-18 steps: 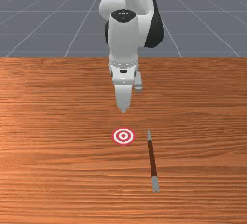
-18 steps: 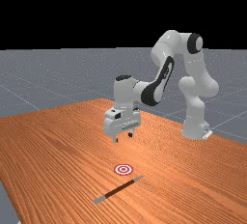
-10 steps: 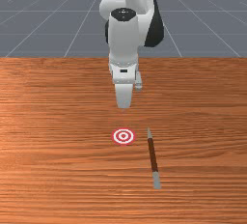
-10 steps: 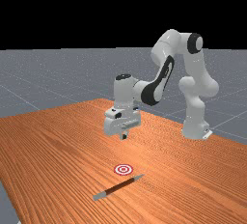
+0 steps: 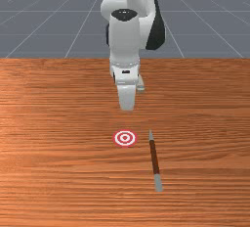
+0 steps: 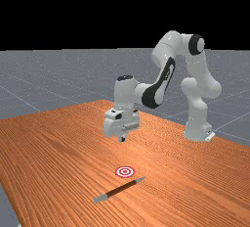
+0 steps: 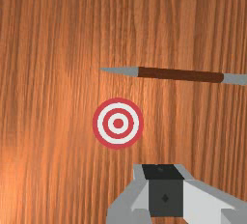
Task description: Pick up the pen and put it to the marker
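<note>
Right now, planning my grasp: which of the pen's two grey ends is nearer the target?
The pointed grey end; the blunt one lies farther from the target.

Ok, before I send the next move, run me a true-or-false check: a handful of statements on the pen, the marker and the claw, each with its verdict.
1. The pen lies on the table, below the level of the claw. True.
2. The claw is shut on the pen. False: its fingers are closed together with the pen not between them.
3. In the front view, the red and white marker is to the left of the pen. True.
4. The pen is touching the marker. False: the two lie apart on the wood.
5. The pen has a brown middle and grey ends. True.
</note>
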